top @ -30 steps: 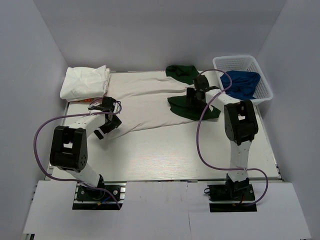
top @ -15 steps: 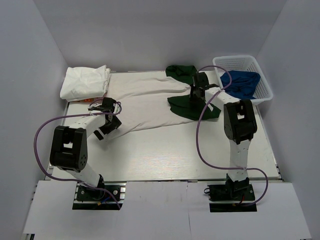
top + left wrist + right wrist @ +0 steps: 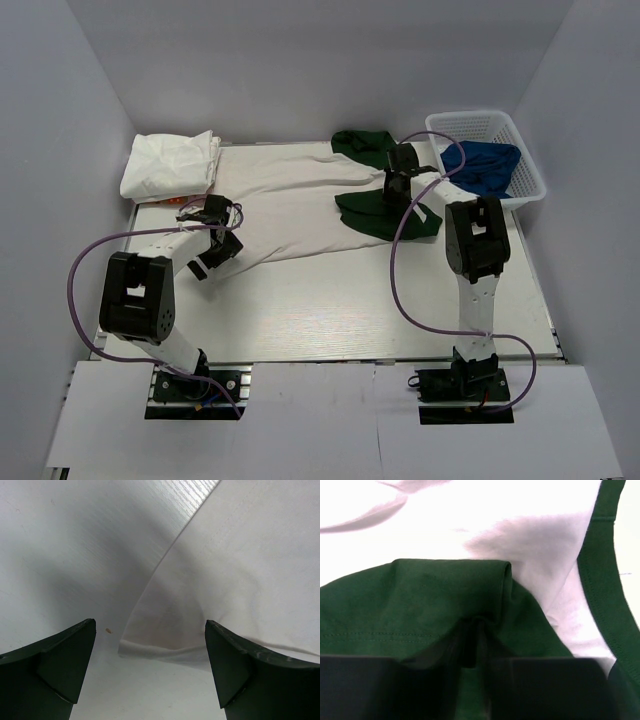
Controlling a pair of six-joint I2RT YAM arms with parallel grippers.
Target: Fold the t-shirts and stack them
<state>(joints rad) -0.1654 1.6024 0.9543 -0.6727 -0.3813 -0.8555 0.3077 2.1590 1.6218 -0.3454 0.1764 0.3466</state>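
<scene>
A white t-shirt [image 3: 290, 195] with dark green sleeves lies spread across the back of the table. My right gripper [image 3: 390, 198] is down on the near green sleeve [image 3: 365, 215] and shut on it. The right wrist view shows a raised fold of green sleeve cloth [image 3: 445, 595] pinched where the right gripper [image 3: 475, 652] closes. At the shirt's near left corner my left gripper [image 3: 212, 258] hovers low and open. That white hem corner [image 3: 155, 647] lies between the spread left gripper [image 3: 150, 667] fingers, untouched. A folded white t-shirt bundle [image 3: 170, 165] sits at the back left.
A white plastic basket [image 3: 520, 150] holding blue cloth [image 3: 485, 168] stands at the back right, close to the right arm. Purple cables loop beside both arms. Grey walls close in the table on three sides.
My right gripper has gone from open to shut on the green sleeve and shifted slightly toward the back. The left arm has stayed put and open.
</scene>
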